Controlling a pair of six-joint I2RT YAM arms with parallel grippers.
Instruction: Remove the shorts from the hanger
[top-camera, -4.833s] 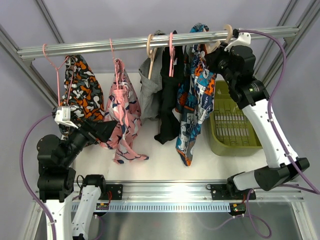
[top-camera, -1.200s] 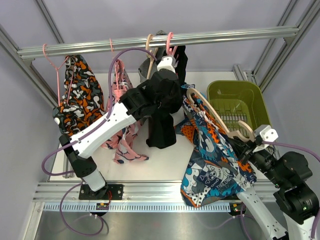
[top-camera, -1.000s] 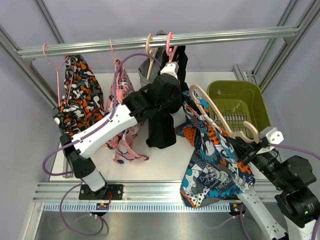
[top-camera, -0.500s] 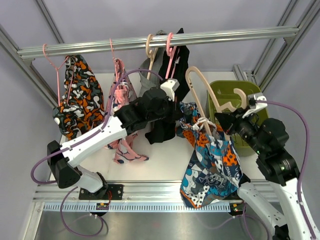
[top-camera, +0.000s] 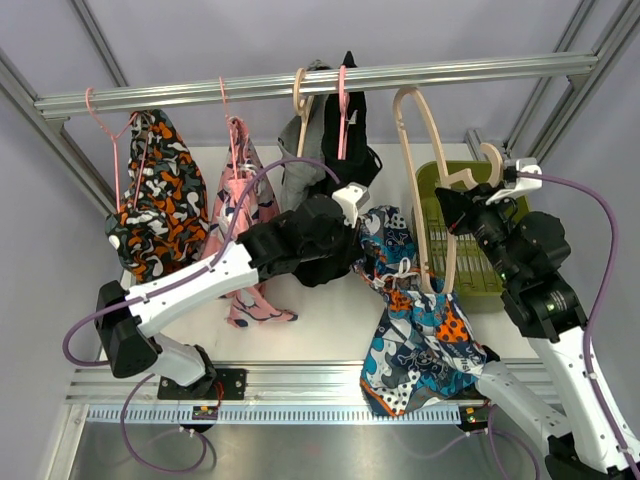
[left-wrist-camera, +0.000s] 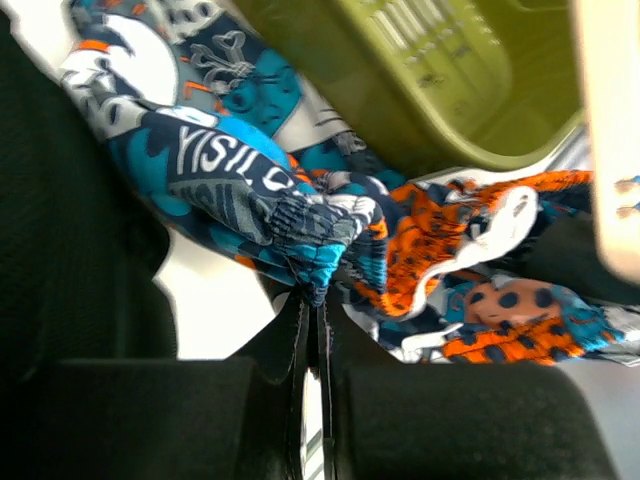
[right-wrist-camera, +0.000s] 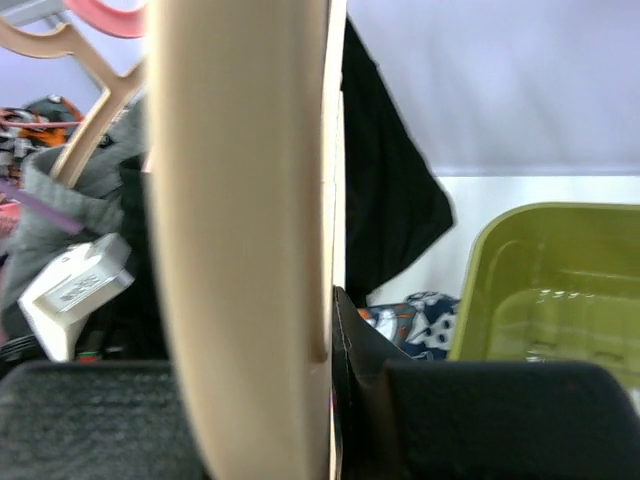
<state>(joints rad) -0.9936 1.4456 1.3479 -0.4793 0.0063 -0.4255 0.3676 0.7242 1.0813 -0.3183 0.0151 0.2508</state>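
Observation:
The blue-orange-white patterned shorts (top-camera: 420, 325) hang bunched over the table's front, wrapped round the lower end of a pale wooden hanger (top-camera: 418, 170). My right gripper (top-camera: 458, 200) is shut on that hanger (right-wrist-camera: 240, 250) and holds it upright, off the rail. My left gripper (top-camera: 362, 245) is shut on a fold of the patterned shorts (left-wrist-camera: 250, 190) at their upper left, and the cloth bunches at the closed gripper (left-wrist-camera: 312, 300). Black shorts (top-camera: 345, 150) and grey shorts (top-camera: 298, 170) hang on the rail (top-camera: 200, 93) behind.
A green basket (top-camera: 478, 296) stands at the right under my right arm, also in the left wrist view as the basket (left-wrist-camera: 450, 90). Two more patterned garments, pink (top-camera: 240, 225) and orange-black (top-camera: 160, 200), hang on pink hangers at the left.
My right arm has swung the hanger up and back from a low tilt to upright. My left gripper has come down and closed on the shorts' edge.

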